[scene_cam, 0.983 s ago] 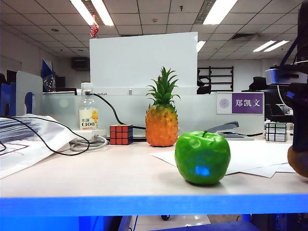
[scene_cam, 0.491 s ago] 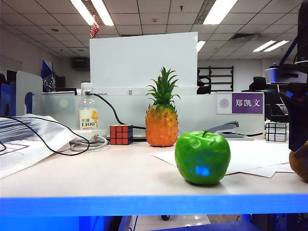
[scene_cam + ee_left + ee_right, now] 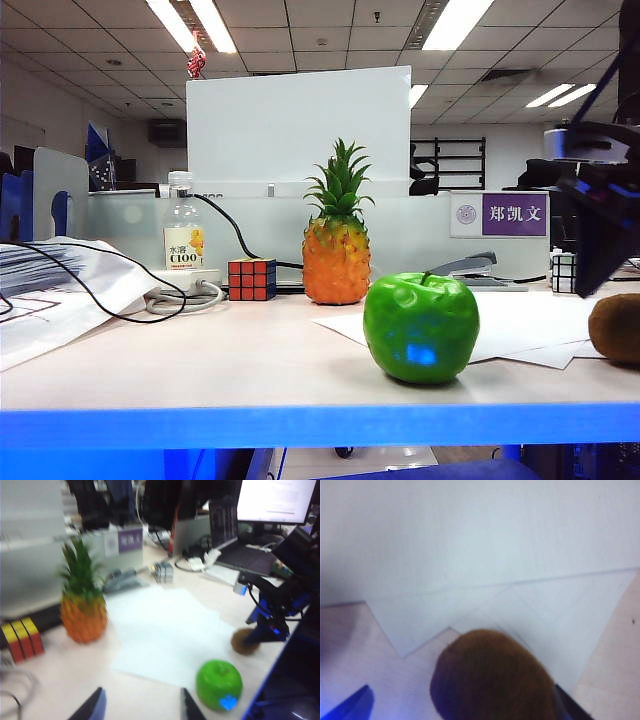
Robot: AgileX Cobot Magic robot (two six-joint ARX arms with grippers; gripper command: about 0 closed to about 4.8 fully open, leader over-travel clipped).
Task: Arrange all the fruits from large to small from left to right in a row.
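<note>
Exterior view, fruits: the pineapple stands at the back of the desk, the apple sits nearer the front and to its right, and the kiwi lies at the far right edge, at the near edge of the sheets of paper.
Exterior view, right hand: the right hand hangs above the kiwi and a little to its left, clear of it, holding nothing.
Exterior view, order: pineapple, apple, kiwi already run large to small from left to right, though the pineapple stands well back from the other two.
Left wrist view, left hand: the two fingertips of the left hand stand partly spread with bare desk between them, gripping nothing.
Left wrist view, layout: the apple lies well away from the left hand, the kiwi further off under the right arm, the pineapple beyond next to a puzzle cube.
Right wrist view, kiwi: the kiwi rests at the paper's edge beneath the right hand, between its spread fingers, one blue tip showing well off to its side.
Judgement: the right hand is nearest the kiwi, the left nearest the apple; the pineapple is far from both.
</note>
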